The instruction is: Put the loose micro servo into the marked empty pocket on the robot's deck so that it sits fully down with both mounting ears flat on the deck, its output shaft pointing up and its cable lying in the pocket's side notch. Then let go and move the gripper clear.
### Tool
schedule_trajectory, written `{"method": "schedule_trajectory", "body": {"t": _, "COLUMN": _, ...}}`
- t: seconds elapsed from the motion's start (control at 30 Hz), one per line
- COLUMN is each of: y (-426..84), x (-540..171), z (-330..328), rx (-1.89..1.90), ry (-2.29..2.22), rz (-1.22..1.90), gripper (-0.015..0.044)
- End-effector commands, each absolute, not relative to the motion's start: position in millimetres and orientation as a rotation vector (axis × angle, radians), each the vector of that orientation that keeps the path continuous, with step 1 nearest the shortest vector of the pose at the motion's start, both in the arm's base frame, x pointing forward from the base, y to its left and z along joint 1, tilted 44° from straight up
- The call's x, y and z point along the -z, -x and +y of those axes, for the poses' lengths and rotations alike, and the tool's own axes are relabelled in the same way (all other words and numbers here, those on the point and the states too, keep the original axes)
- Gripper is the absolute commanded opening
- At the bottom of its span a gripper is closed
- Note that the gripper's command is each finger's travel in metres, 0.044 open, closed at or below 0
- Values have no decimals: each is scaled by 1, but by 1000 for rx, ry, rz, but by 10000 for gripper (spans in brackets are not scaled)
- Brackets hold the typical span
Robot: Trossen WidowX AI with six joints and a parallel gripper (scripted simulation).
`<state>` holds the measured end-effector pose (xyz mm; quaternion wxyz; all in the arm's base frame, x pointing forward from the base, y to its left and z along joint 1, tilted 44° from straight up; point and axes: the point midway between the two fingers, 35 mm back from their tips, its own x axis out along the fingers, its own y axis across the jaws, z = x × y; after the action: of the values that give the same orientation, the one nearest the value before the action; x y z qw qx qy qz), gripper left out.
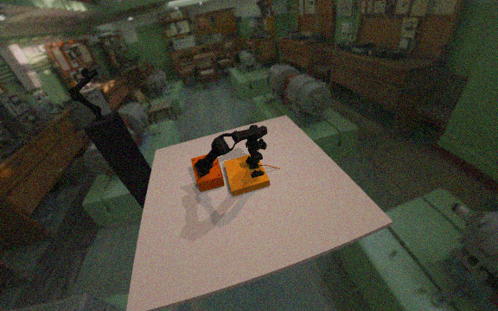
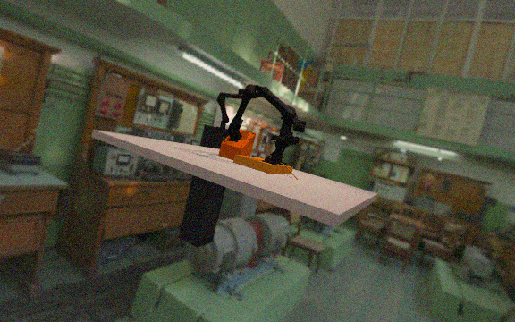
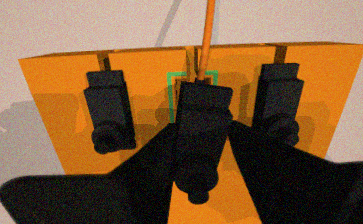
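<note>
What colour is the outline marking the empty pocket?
Green outline, clearest in the wrist view.

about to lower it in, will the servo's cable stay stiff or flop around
The cable is thin and probably bends easily, though it runs straight here. It may miss the notch. The blocky servo, held by the gripper, should stay rigid.

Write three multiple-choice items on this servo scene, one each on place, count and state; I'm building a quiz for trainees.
1. Where is the held servo?
A. over the green-edged pocket
B. on the table
C. off the deck

2. How many servos already sit in the deck?
A. none
B. two
C. four

3. The tool is:
A. open
B. shut on nothing
C. shut on the servo

Answers: 1 A, its body covers the green outline; 2 B, one on each side of the pocket; 3 C, its fingers flank the servo.
</note>
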<state>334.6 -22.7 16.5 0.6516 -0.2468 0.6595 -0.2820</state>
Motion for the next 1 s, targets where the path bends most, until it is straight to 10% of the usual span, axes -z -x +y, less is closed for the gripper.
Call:
{"method": "schedule_trajectory", "body": {"t": 0.0, "y": -335, "x": -17, "z": -23, "rx": 622, "ry": 584, "rz": 1504, "gripper": 0}}
{"method": "schedule_trajectory", "body": {"t": 0.97, "y": -336, "x": -15, "z": -22, "rx": 508, "ry": 702, "rz": 1561, "gripper": 0}}
